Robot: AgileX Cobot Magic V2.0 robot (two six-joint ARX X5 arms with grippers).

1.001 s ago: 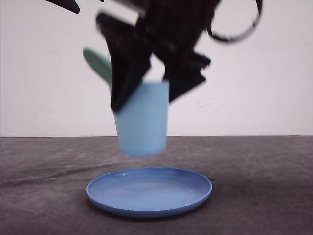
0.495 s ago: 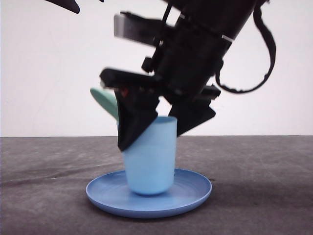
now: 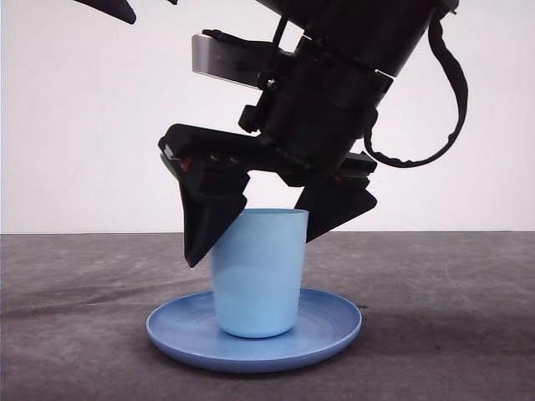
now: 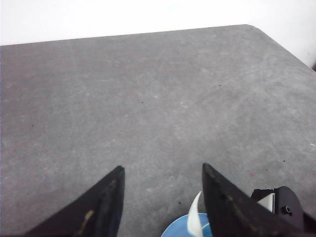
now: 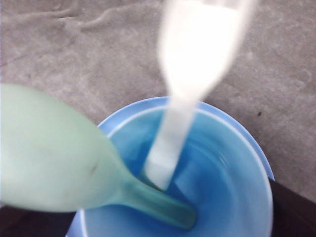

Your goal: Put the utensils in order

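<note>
A mint-green spoon (image 5: 54,168) and a white fork (image 5: 192,54) stand handle-down inside the light blue cup (image 3: 255,276). The cup stands upright in the middle of the round blue plate (image 3: 334,326). My right gripper (image 3: 249,251) straddles the cup's rim from above, open, its fingers (image 3: 205,225) a little off the cup's sides. In the front view its body hides both utensils. My left gripper (image 4: 163,170) hangs open over bare table, holding nothing. The fork's white tip (image 4: 194,219) and the plate's edge (image 4: 177,229) show just beside its fingers.
The table is dark grey (image 3: 451,284), with a white wall behind it. Its far edge and a rounded corner (image 4: 252,27) show in the left wrist view. A dark part of the left arm (image 3: 109,7) hangs at the upper left of the front view.
The cup, held in the air a second ago, has come down onto the plate. The right gripper's fingers have since spread off the cup's sides.
</note>
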